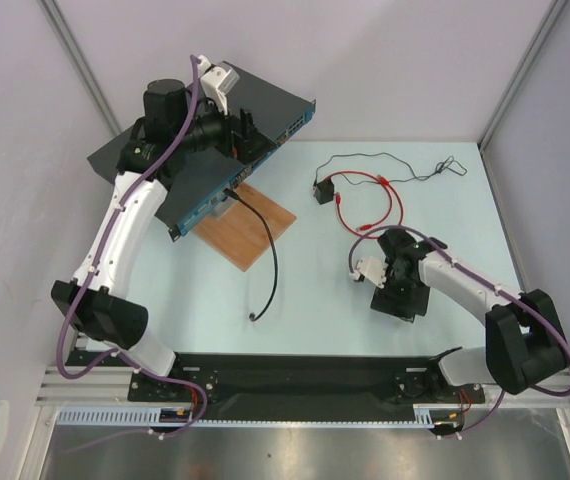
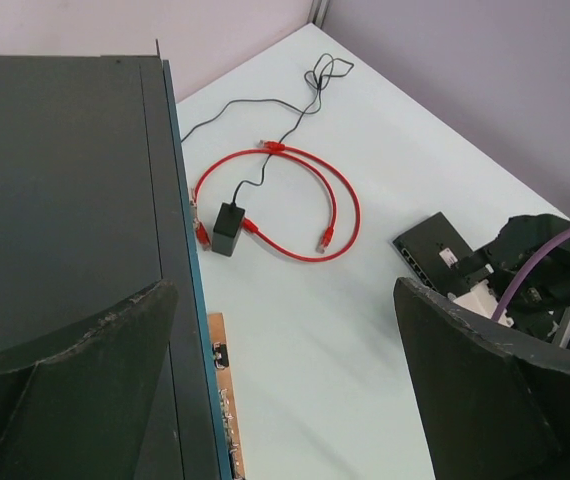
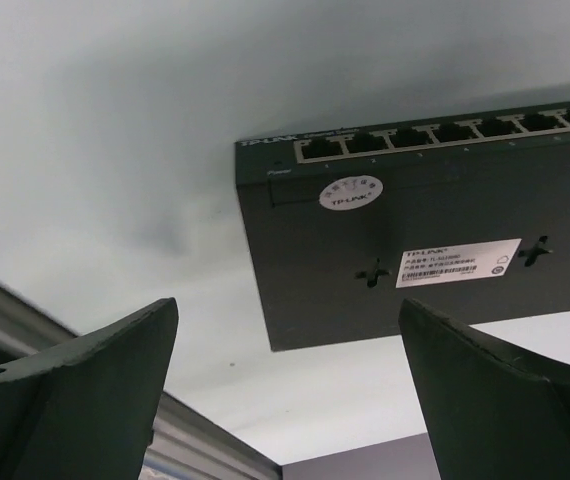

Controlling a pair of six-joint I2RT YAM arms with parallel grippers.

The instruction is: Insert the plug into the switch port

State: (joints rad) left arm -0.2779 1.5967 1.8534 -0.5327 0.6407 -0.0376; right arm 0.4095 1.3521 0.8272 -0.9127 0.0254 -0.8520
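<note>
The thin red cable [image 1: 373,196] lies looped on the table, and one small plug [image 1: 362,232] points away from the right arm. In the left wrist view the cable [image 2: 340,200] ends in a plug [image 2: 325,243]. The small flat black switch [image 3: 415,250] has a white label and a row of ports [image 3: 435,135] along its far edge. It also shows in the top view [image 1: 402,300] and the left wrist view [image 2: 433,243]. My right gripper [image 3: 285,390] is open and empty just above the switch [image 1: 395,272]. My left gripper [image 2: 285,380] is open and empty beside the rack unit [image 1: 243,132].
The large dark rack unit [image 1: 265,100] with a blue front [image 2: 187,260] stands at the back left. A wooden board [image 1: 255,228] lies by it. A thick black cable [image 1: 268,262] runs from the rack. A black cube [image 1: 323,190] on thin wire sits near the red cable.
</note>
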